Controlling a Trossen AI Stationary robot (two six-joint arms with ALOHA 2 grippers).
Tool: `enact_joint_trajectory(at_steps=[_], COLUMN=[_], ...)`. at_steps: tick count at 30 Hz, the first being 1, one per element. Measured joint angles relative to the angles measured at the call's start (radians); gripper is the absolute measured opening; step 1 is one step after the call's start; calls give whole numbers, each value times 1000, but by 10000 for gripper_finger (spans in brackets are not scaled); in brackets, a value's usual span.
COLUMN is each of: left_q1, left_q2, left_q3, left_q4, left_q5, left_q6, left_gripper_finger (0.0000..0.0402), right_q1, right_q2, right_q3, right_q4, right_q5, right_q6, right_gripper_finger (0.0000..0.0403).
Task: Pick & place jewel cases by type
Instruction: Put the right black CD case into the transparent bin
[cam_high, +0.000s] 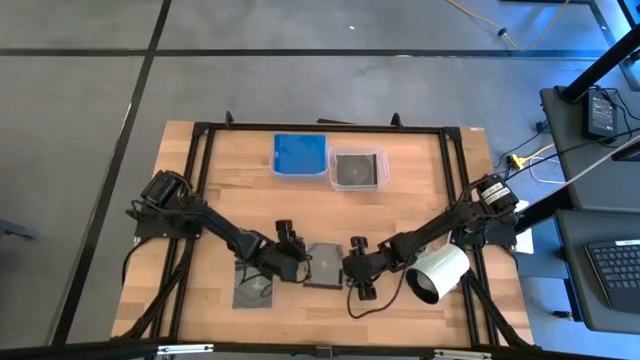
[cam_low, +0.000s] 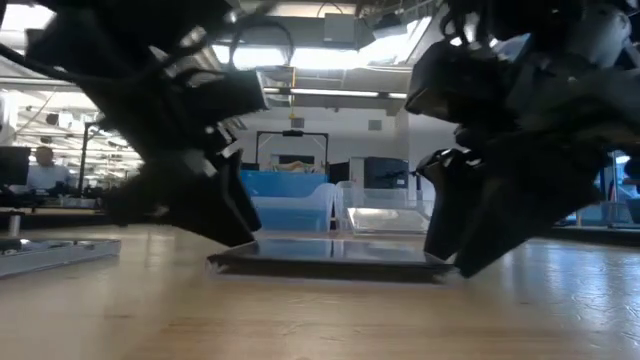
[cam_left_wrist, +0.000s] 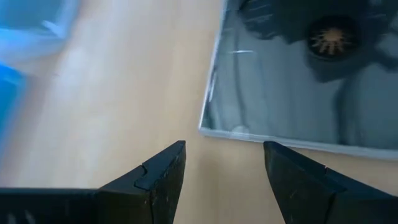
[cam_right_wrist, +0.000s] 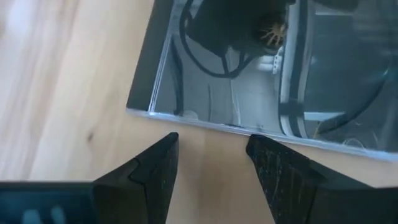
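High view: left gripper (cam_high: 296, 262) and right gripper (cam_high: 352, 268), jaws parted and empty, flanking dark jewel case (cam_high: 323, 266).

Both arms reach inward from table's side edges, low over table near front centre. Left gripper (cam_high: 300, 264) and right gripper (cam_high: 348, 268) face each other, close but apart. Each gripper's fingers spread, nothing between them. Wrists angled down, fingertips near table surface.

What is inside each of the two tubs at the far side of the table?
The left tub holds blue jewel cases; only the top one shows, so the count is hidden. The right tub holds a dark case; anything beneath it is covered.
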Motion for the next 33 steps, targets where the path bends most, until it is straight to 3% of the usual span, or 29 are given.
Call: enact_joint_trajectory(at_steps=[8, 15, 21, 29, 33], left_q1=[111, 228, 298, 306, 289], left_q2=[5, 4, 6, -32, -70], left_q3=[-2, -2, -2, 1, 1], left_q4=[9, 93, 143, 134, 116], left_q5=[-67, 67, 79, 105, 51], left_q6=[122, 206, 307, 360, 398], left_gripper_finger=[214, 214, 214, 214, 214], right_q1=[-29, -50, -79, -83, -83], right_q2=[2, 6, 7, 0, 0], right_q3=[-1, -5, -4, 0, 17], right_q4=[53, 121, 144, 153, 148], right_q5=[30, 14, 16, 0, -8], right_q6=[36, -11, -24, -67, -87], right_gripper_finger=[209, 210, 210, 210, 210])
